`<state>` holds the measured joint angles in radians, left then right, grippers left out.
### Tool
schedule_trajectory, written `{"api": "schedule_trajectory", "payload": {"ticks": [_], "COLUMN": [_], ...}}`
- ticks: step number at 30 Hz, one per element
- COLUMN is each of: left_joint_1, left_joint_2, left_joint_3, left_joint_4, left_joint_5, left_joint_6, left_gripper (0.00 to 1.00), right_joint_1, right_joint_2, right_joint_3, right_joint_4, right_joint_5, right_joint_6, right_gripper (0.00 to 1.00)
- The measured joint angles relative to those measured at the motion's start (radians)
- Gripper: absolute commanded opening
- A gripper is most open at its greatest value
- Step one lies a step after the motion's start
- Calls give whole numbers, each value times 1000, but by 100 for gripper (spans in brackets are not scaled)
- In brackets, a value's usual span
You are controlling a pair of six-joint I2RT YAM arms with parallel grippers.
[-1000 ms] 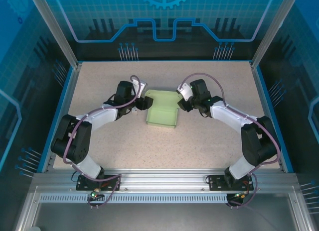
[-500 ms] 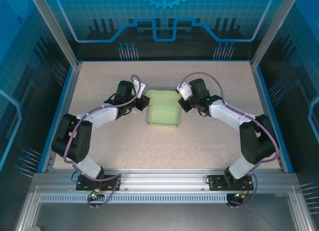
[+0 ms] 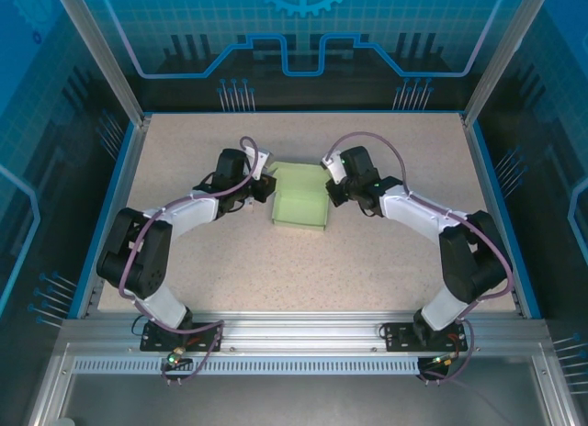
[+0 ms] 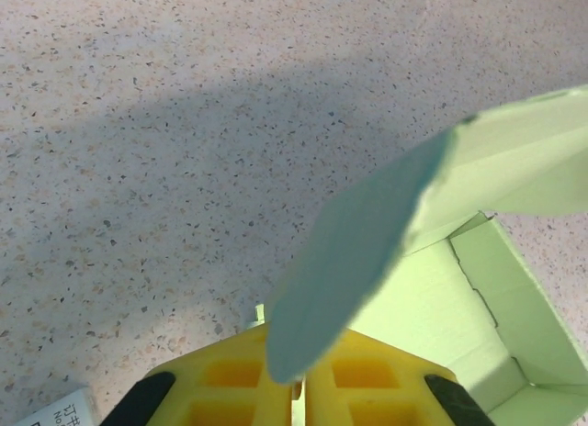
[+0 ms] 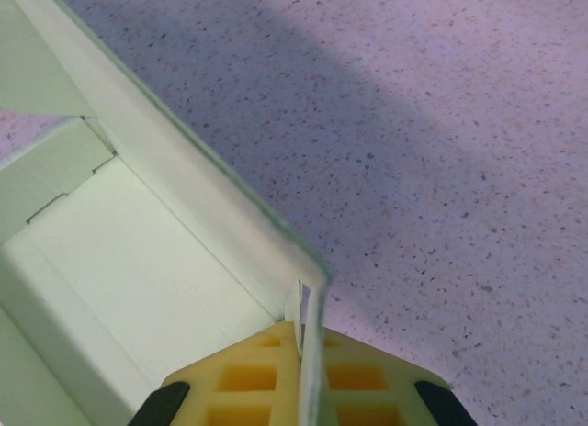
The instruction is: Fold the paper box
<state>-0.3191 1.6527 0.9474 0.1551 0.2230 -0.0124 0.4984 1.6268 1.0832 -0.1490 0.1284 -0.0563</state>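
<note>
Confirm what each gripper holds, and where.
Both hold the box: left gripper pinches a raised flap on its left side, right gripper pinches the right wall at its edge.

My arms bow inward, elbows out; left gripper (image 3: 266, 188) and right gripper (image 3: 332, 191) each pinch the paper box (image 3: 299, 208).
</note>
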Motion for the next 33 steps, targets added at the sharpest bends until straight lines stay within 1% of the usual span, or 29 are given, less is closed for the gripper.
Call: {"api": "schedule_trajectory", "payload": {"ticks": [6, 12, 16, 20, 25, 33], "left_joint_1": [-57, -136, -180, -206, -221, -246], "left_joint_2": [0, -1, 1, 22, 51, 100], "left_joint_3": [0, 0, 2, 33, 84, 109], "left_joint_4": [16, 30, 32, 31, 31, 52], "left_joint_5": [-82, -221, -311, -383, -454, -541], "left_joint_6": [-48, -143, -208, -272, -324, -358], "left_gripper": [9, 7, 6, 3, 4, 3], "right_joint_1": [36, 81, 96, 99, 99, 93], "right_joint_2": [7, 43, 77, 97, 106, 127], "right_joint_3": [50, 111, 141, 163, 178, 187], "right_joint_4": [-57, -128, -150, -153, -143, -120], "right_joint_5": [161, 341, 415, 460, 486, 488], "right_joint_6": [135, 287, 366, 415, 447, 480], "right_gripper": [0, 0, 0, 0, 0, 1]}}
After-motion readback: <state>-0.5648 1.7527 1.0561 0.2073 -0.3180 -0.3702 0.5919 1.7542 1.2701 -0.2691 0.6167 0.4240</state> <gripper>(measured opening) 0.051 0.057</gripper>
